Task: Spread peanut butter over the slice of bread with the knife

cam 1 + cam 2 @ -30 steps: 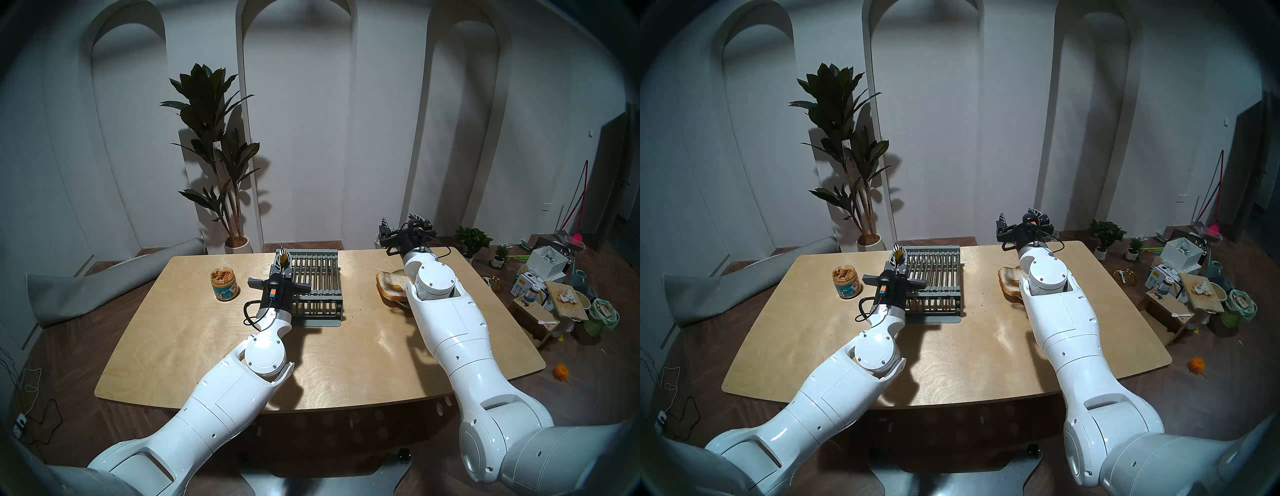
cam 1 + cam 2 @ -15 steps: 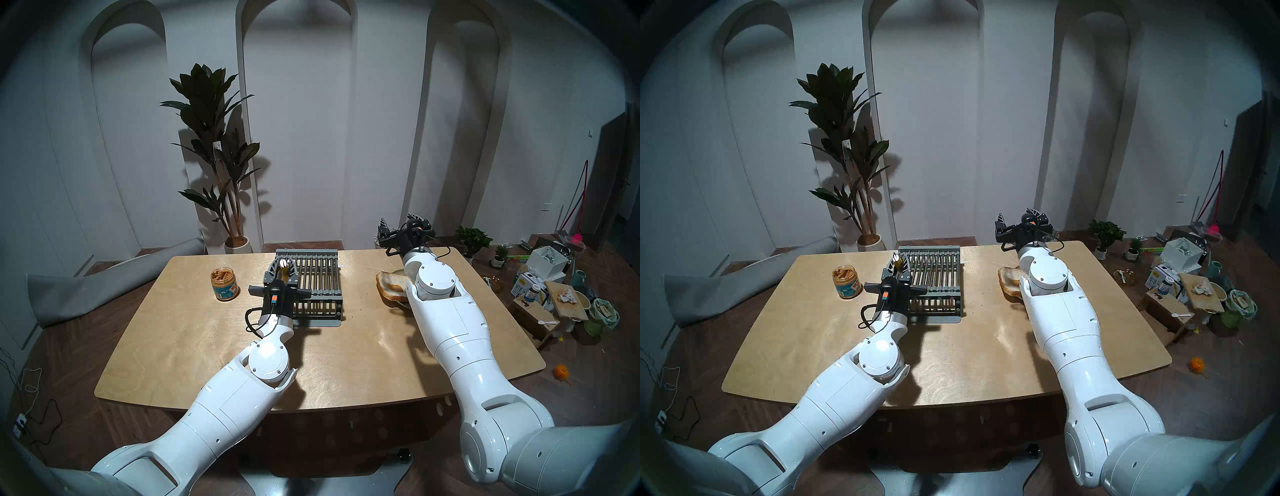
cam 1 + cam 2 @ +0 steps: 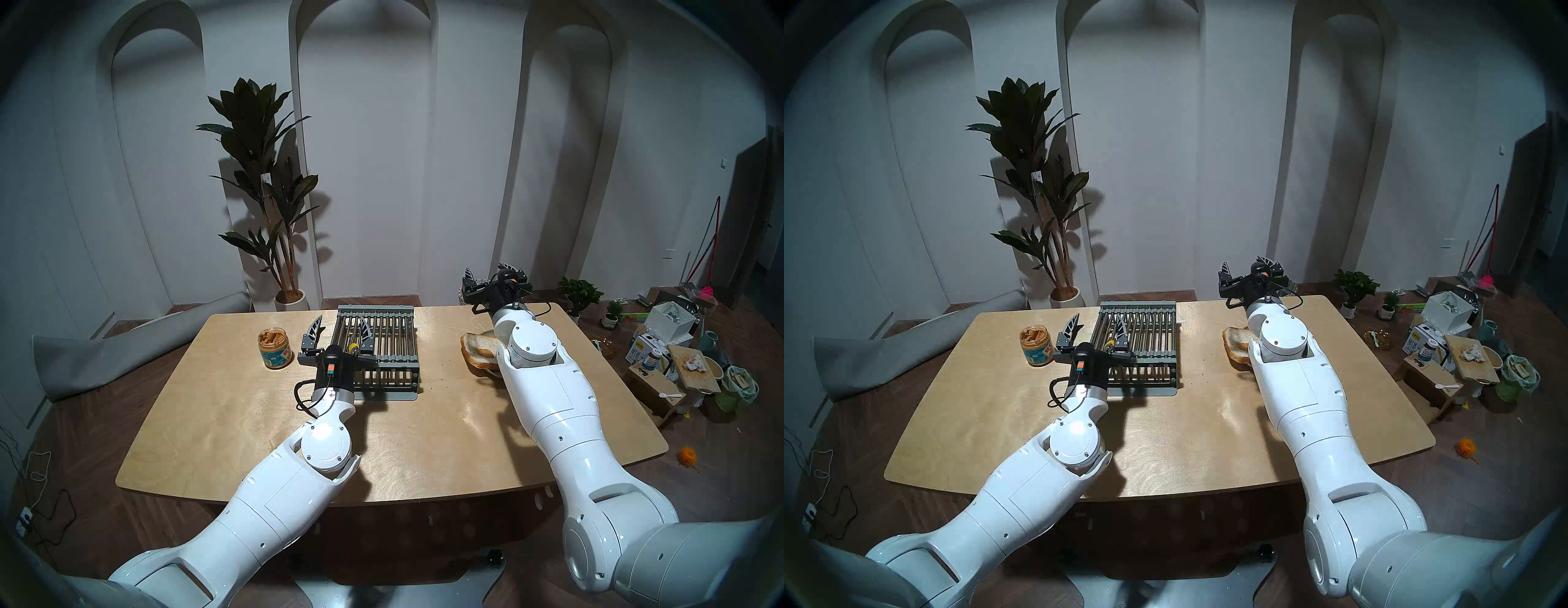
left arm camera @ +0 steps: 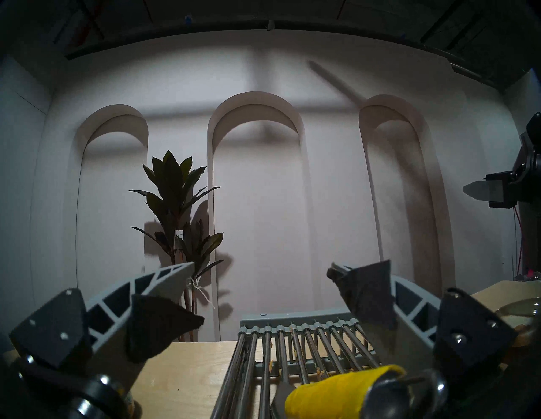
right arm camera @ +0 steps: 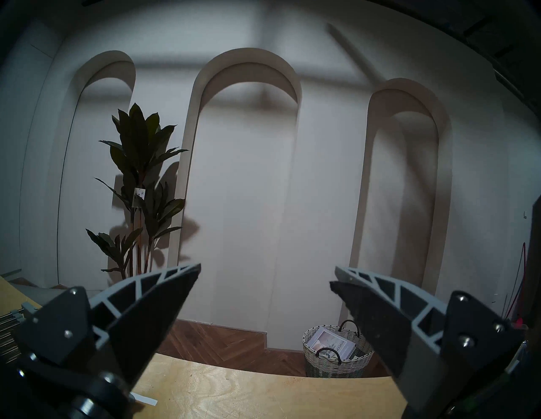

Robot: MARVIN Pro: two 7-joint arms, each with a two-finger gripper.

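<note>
The knife, with a yellow handle, lies on the grey slatted rack near its front left. In the left wrist view the handle rests on the rack bars. My left gripper is wide open and empty, its fingers straddling the rack's left edge above the knife. The peanut butter jar stands open to the left. The slice of bread lies at the right, partly hidden by my right arm. My right gripper is open and empty, raised over the table's far edge.
The bread rests on a plate mostly hidden under my right forearm. A wicker basket stands on the floor beyond the table's far edge. A potted plant stands by the back wall. Clutter lies on the floor at right.
My left gripper was shut on the knife, holding it upright over the rack's far left corner. It lowered, opened wide, and the knife now lies on the rack. The right arm stayed still.
</note>
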